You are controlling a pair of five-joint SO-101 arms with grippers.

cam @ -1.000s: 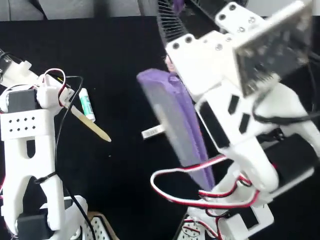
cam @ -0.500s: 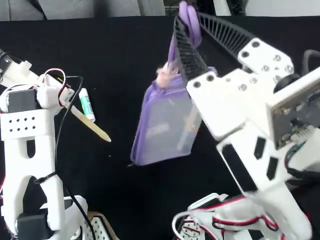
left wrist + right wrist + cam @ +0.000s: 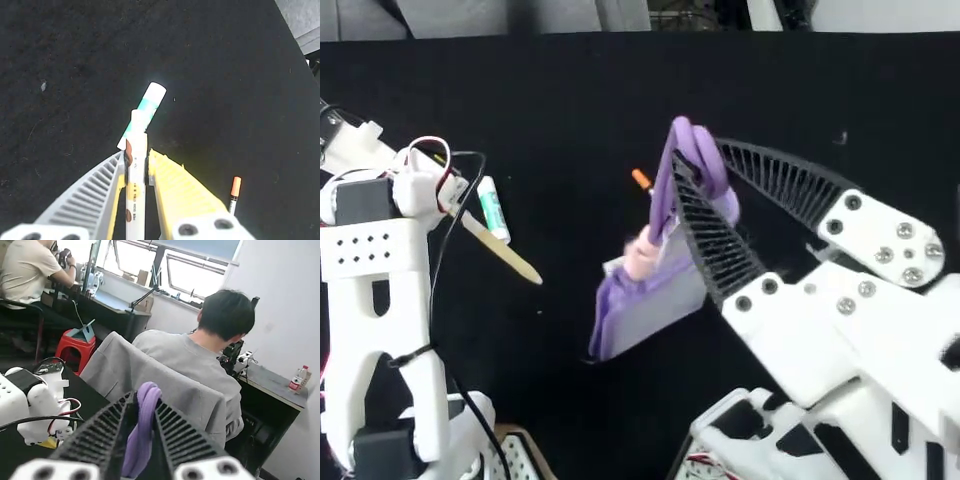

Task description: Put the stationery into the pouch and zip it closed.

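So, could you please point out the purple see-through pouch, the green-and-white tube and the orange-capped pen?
The purple see-through pouch (image 3: 650,295), high view, its flat side panel.
The green-and-white tube (image 3: 495,212), high view, its green band.
The orange-capped pen (image 3: 235,186), left wrist view, its orange cap.

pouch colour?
Purple. The pouch shows best in the high view.

A red stool (image 3: 75,347) stands behind the black table (image 3: 570,90)
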